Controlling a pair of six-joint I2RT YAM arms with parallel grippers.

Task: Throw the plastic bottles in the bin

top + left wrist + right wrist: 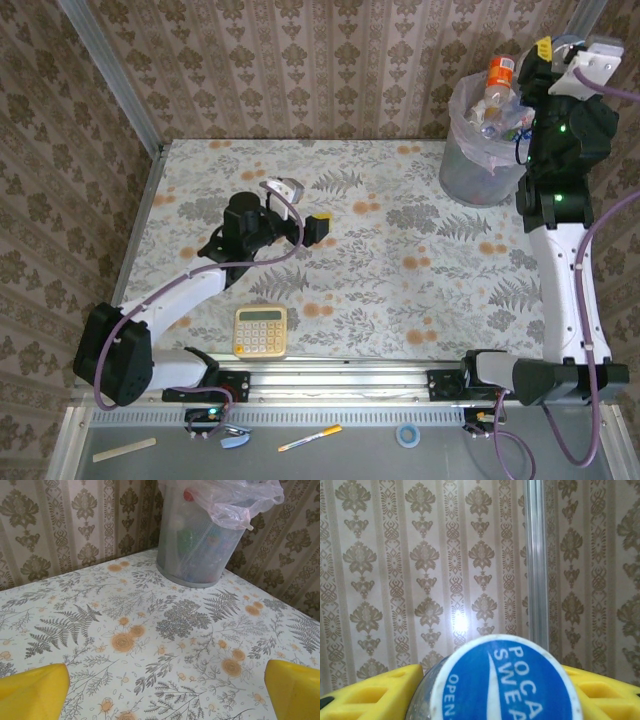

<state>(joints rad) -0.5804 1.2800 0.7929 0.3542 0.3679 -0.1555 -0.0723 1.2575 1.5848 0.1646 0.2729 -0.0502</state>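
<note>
Blue-capped bottle sits closest to the right wrist lens, clamped by the right gripper, raised high at the far right corner. Bin stands just left of it, liner heaped. Left gripper spread wide, empty, well above mid-table. Yellow calculator near edge, not involved. Orange-labelled bottle pokes above the bin rim. Risk: seen from above, the held bottle looks right of the rim, not over the mouth, with depth unclear. Letting go here could drop it outside, or it could glance off the heap and roll out.
</note>
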